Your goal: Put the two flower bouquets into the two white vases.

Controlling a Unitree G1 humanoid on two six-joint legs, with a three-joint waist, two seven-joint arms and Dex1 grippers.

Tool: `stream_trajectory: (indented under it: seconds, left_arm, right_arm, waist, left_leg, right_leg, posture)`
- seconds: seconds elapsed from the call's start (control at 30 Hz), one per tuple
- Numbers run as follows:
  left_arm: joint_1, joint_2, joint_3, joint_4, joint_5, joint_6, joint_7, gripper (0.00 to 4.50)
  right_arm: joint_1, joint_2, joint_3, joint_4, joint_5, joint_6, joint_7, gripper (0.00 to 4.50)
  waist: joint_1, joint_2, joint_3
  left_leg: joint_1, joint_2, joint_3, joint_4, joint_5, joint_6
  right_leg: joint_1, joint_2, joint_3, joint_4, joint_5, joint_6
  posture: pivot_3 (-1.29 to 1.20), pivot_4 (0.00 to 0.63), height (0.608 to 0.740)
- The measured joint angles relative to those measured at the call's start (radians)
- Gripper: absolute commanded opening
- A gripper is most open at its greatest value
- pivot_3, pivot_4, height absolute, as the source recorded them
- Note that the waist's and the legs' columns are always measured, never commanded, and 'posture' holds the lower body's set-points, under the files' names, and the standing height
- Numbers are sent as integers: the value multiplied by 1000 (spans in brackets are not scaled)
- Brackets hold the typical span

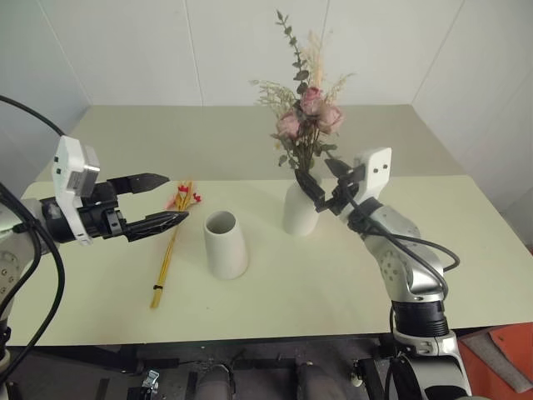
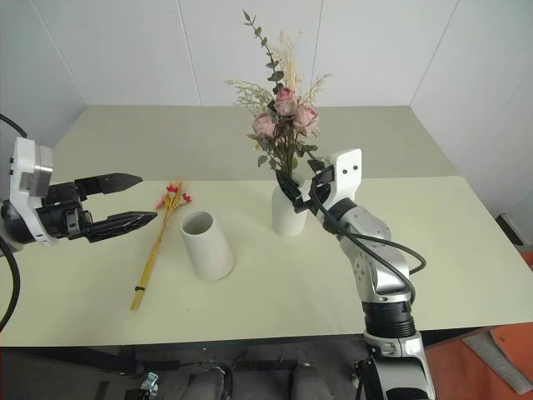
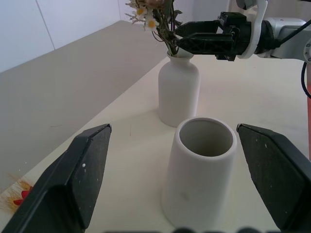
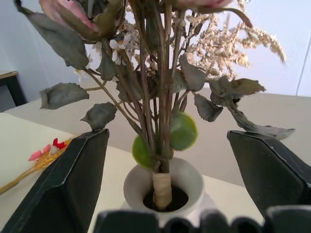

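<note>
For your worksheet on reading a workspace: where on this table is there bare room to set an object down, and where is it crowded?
Bare: the table right of the right gripper, the far table behind the bottle vase, and the near edge in front of the cone vase. Crowded: the middle, where the yellow stalks, both vases, the rose bouquet and the open left gripper sit close.

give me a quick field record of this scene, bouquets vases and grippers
rose bouquet: upright, stems in the bottle vase
yellow bundle: lying flat on the table, beside the cone vase
cone vase: upright, empty
left gripper: open, above the table near the yellow bundle's blossoms, holding nothing
right gripper: open, either side of the rose stems at the bottle vase's mouth
left to do: yellow bundle into cone vase
</note>
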Motion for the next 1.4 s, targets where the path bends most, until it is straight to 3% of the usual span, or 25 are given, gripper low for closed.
stream_trajectory:
  seconds: [0.2,0.4,0.57,0.73,0.83,0.97,1.13,1.4]
  left_arm:
    - [33,2,16,-11,24,21,73,4500]
    - [13,97,0,-6,49,243,219,4500]
    - [-75,121,-123,25,95,400,333,4500]
    - [-211,48,-286,127,175,549,451,4500]
    - [-289,-22,-389,193,248,627,527,4500]
    - [-344,-85,-438,247,290,669,554,4500]
    - [-379,-160,-514,351,367,673,586,3415]
    - [-419,-183,-524,399,431,660,571,866]
  right_arm:
    - [101,-163,-48,-116,61,70,86,4475]
    - [142,-424,-121,-189,198,127,348,4475]
    - [137,-559,-151,-181,291,128,559,4475]
    - [134,-669,-155,-154,294,77,756,4475]
    - [119,-683,-158,-146,305,54,821,4475]
    - [106,-687,-159,-134,313,45,859,4475]
    - [101,-687,-159,-133,321,37,882,4500]
    - [105,-687,-159,-133,321,29,898,4500]
  waist:
    - [6,0,0]
    - [5,0,0]
    - [4,0,0]
    - [11,0,0]
    - [18,-1,0]
    - [22,-1,0]
    - [26,-1,0]
    - [27,-1,0]
  left_leg:
    - [0,0,0,0,0,0]
    - [4,3,0,0,0,0]
    - [5,3,0,-1,0,0]
    - [4,3,0,0,0,0]
    - [4,3,0,1,0,0]
    - [3,3,0,1,0,0]
    - [3,3,0,1,0,0]
    - [3,3,0,1,0,0]
  right_leg:
    - [0,0,0,-1,0,0]
    - [3,3,1,-1,-3,5]
    - [3,4,2,-1,-4,4]
    - [3,5,2,-1,-3,4]
    - [2,5,2,-1,-3,4]
    - [2,5,2,0,-3,3]
    - [2,5,2,0,-3,3]
    - [2,5,2,0,-1,0]
  posture:
    - [0,150,740]
    - [0,150,740]
    - [0,150,740]
    - [0,150,740]
    - [0,150,740]
    - [0,150,740]
    - [0,150,740]
    - [0,150,740]
